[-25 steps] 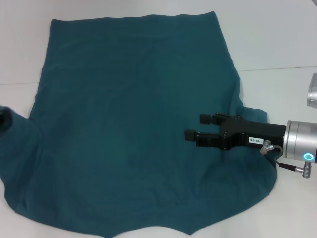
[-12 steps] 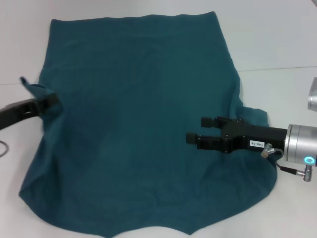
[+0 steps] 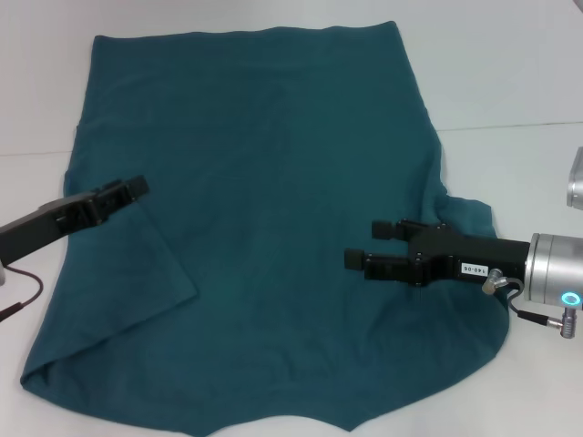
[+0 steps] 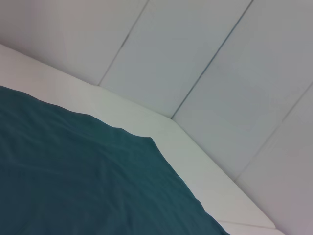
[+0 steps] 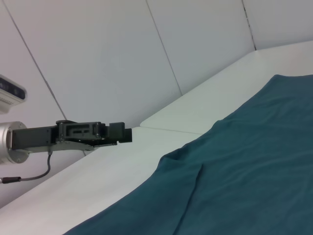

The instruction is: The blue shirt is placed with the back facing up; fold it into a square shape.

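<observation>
The blue shirt (image 3: 273, 182) lies spread flat on the white table (image 3: 510, 73) and fills most of the head view. Its left sleeve is folded inward, a flap (image 3: 118, 269) lying on the body. My left gripper (image 3: 135, 189) hovers at the flap's upper corner, over the shirt's left side. It also shows side-on in the right wrist view, where the left gripper (image 5: 123, 133) is above the table beside the shirt (image 5: 244, 166). My right gripper (image 3: 369, 243) is open and empty over the shirt's right side, near the right sleeve (image 3: 469, 214). The left wrist view shows the shirt's hem corner (image 4: 73, 166).
White table surface (image 3: 36, 91) surrounds the shirt at the left, back and right. A seam line (image 3: 519, 125) crosses the table at the right. A silver arm part (image 3: 576, 182) sits at the right edge. Pale wall panels (image 5: 98, 58) rise behind the table.
My left gripper came in from the left with the left sleeve, carrying it rightward over the body. The sleeve now lies folded on the shirt. The right gripper shifted slightly toward me.
</observation>
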